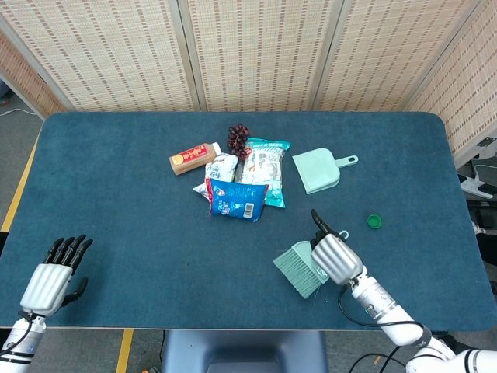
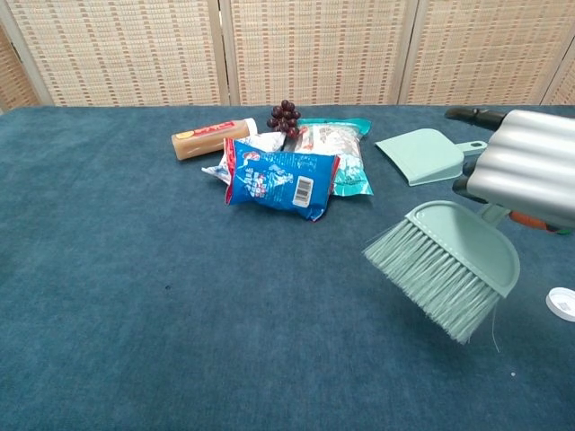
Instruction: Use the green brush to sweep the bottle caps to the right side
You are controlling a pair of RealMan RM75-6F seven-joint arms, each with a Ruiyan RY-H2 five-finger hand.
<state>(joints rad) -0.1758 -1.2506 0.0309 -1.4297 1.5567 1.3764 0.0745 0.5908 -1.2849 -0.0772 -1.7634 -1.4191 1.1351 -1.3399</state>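
Nearest, at the front left corner of the desk (image 1: 116, 233), the left robot hand (image 1: 53, 277) hangs w/ dark fingers (image 1: 68, 249) apart, holding nothing. Front right, the right robot hand (image 1: 335, 258) is wrapped round the handle of the green brush (image 2: 449, 260); bristles point down-left and sit just above the blue desk top, or maybe brushing it, can't tell. In the chest view one white bottle cap (image 2: 561, 303) shows at the right edge, just right of the brush head; in the head view it's hidden under the hand and brush. No second white cap visible in either view.

Further back, right of the hand, a small green cap (image 1: 374, 221) lies alone on the desk. Beyond that, the pale green dustpan (image 1: 317, 170), handle pointing right. Left of it is the snack pile: blue packet (image 1: 237, 200) in front, teal packet (image 1: 269, 165) behind, white packet (image 1: 222, 167) partly under both, brown bottle (image 1: 192, 158) on its side, dark grapes (image 1: 238, 138) at the back, touching the pile.
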